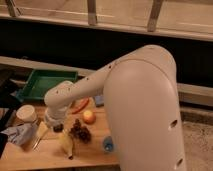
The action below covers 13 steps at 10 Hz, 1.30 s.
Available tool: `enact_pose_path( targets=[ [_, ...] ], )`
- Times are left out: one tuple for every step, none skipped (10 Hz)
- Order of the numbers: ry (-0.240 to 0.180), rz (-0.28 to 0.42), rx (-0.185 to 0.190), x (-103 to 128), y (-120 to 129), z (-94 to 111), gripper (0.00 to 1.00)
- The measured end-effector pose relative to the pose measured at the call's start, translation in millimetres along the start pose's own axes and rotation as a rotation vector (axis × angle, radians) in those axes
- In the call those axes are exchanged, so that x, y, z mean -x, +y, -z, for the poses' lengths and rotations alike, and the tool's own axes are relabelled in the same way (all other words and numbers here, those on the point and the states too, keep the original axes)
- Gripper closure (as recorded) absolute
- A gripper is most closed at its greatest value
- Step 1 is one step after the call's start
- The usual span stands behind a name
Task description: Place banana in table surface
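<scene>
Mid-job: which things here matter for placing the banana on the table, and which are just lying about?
For the job: banana, lying on the table surface; gripper, open, just above the banana's upper end.

Just lying about: green tray, white cup, crumpled cloth, carrot, round yellow-orange fruit, dark grapes.
</scene>
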<state>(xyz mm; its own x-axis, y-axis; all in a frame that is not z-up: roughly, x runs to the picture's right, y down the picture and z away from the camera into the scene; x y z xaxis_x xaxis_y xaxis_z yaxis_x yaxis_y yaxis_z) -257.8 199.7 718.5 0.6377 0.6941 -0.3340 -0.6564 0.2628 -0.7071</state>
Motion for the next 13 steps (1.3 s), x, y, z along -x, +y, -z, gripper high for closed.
enact_pose_path(
  targets=[
    [0.007,-0.021,0.009,-8,-1,-5,0.20],
    [0.009,-0.056,0.020,-20,-6,-8,0.20],
    [0.008,-0.070,0.023,-24,-9,-8,0.20],
    [0.008,-0.067,0.025,-23,-7,-8,0.20],
    [0.008,-0.067,0.026,-23,-6,-9,0.20],
    [0.007,-0.069,0.023,-23,-8,-8,0.20],
    [0.010,-0.066,0.022,-23,-6,-8,0.20],
    [0.028,-0.070,0.005,-21,-6,-10,0.20],
    [0.046,-0.073,0.000,-18,-2,-16,0.20],
    [0.067,-0.086,-0.001,-24,-4,-21,0.20],
    [0.077,-0.099,0.001,-30,-6,-23,0.20],
    [0.086,-0.119,0.002,-38,-11,-24,0.20],
    [0.094,-0.134,0.005,-44,-12,-28,0.20]
  ],
)
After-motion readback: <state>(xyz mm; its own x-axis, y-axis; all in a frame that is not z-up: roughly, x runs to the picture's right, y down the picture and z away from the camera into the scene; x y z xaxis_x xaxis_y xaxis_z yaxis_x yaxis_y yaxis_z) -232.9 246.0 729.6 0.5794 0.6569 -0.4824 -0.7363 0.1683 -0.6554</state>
